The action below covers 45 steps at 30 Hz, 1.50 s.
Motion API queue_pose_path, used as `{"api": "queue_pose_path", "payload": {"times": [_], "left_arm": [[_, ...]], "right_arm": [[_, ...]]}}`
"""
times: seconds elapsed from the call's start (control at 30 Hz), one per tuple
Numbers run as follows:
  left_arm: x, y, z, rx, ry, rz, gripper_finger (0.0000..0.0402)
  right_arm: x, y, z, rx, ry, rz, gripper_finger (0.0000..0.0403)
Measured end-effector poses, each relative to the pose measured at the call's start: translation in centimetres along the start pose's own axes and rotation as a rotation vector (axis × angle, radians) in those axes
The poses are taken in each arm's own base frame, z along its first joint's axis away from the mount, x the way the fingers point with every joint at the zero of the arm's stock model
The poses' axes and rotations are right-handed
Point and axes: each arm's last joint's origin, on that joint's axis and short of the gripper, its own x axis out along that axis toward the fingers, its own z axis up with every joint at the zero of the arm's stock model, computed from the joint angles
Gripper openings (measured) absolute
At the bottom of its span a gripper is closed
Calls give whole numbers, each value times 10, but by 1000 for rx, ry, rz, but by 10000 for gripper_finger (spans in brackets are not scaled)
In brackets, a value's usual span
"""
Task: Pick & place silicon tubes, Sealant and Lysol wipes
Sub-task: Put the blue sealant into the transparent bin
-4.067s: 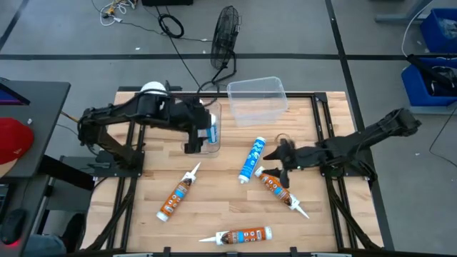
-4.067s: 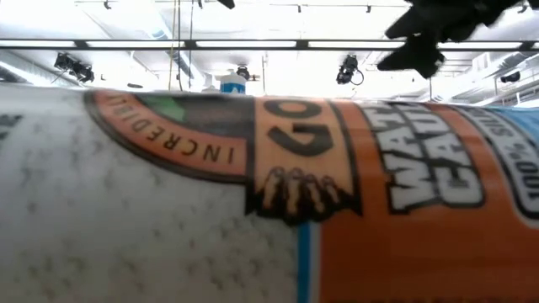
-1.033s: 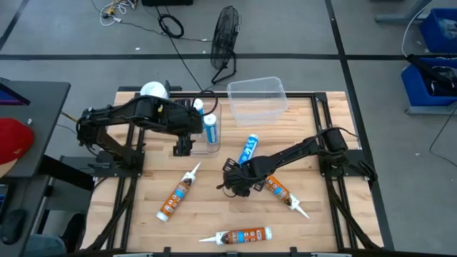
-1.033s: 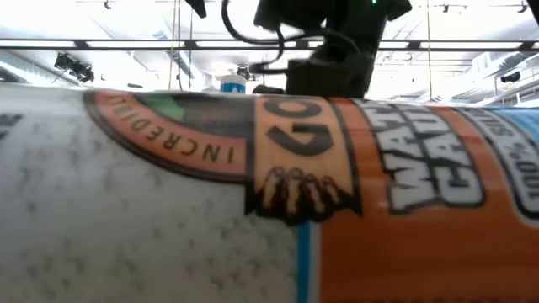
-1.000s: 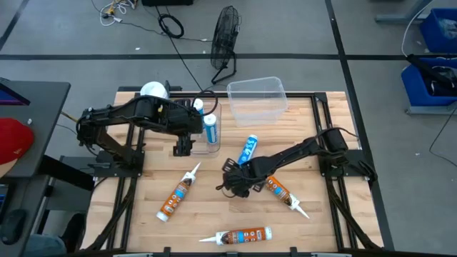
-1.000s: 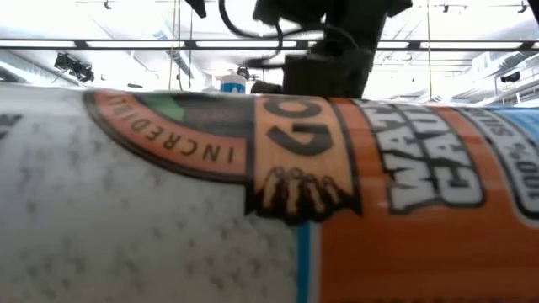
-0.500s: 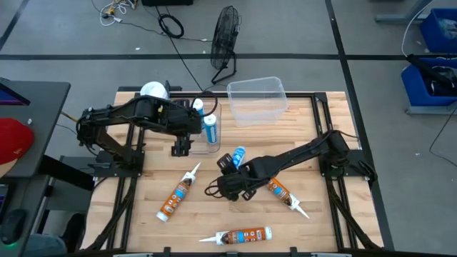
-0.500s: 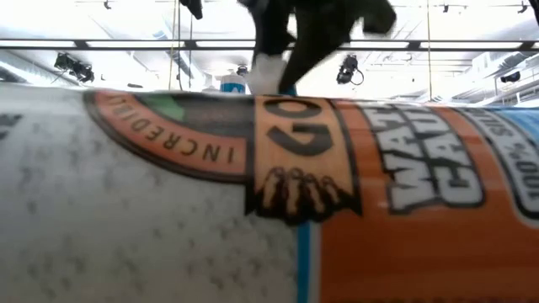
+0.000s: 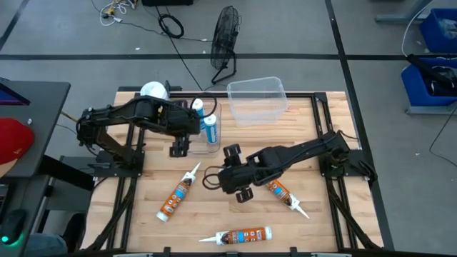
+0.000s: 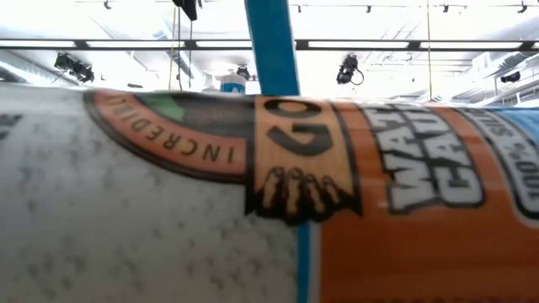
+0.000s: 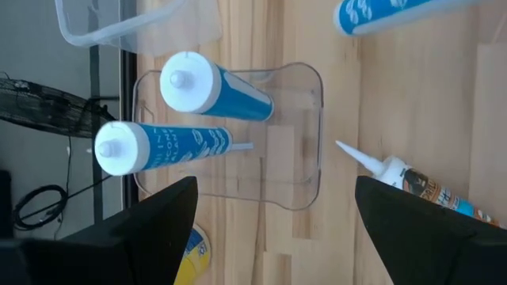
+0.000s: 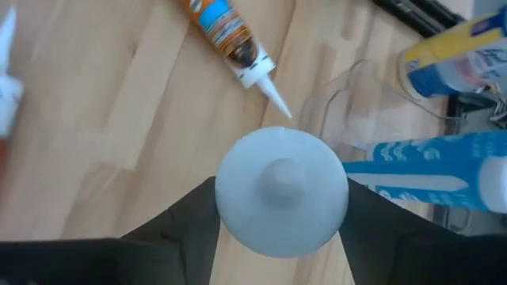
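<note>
My right gripper is over the table's middle, shut on a blue-and-white tube that stands upright; its white capped end faces the right wrist camera. My left gripper is open and empty beside a small clear holder. Two blue tubes stand in the holder on their lower ends. The Lysol wipes canister stands at the far left and shows in the right wrist view. Three orange tubes lie flat on the wood. My right gripper pinches the blue tube between its two fingers, one on either side of the tube's body just below the white capped end. The fingers come from above, pointing down. The tube stands upright; the orange tube in front hides its lower end.
A large clear bin sits at the far edge. An orange tube's label lies right in front of the low camera and blocks most of that view. A fan stands beyond the table. Bare wood shows near the front left.
My right gripper has carried the blue tube from where it lay right of the holder toward the table's near left. The tube has turned from lying slanted to standing upright.
</note>
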Motion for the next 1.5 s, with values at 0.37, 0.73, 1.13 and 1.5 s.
{"api": "queue_pose_path", "payload": {"times": [0.37,0.73,1.13,1.5], "left_arm": [[-13,3,-10,-28,-23,-10,348],[-58,16,-49,-81,-173,-23,348],[-83,24,-70,-132,-308,-1,348],[-82,24,-70,-124,-304,11,348]], "right_arm": [[-38,-41,14,210,-192,-54,211],[-35,-112,15,445,-413,-49,210],[9,-171,3,567,-447,-56,210],[74,-180,0,582,-362,-42,210]]}}
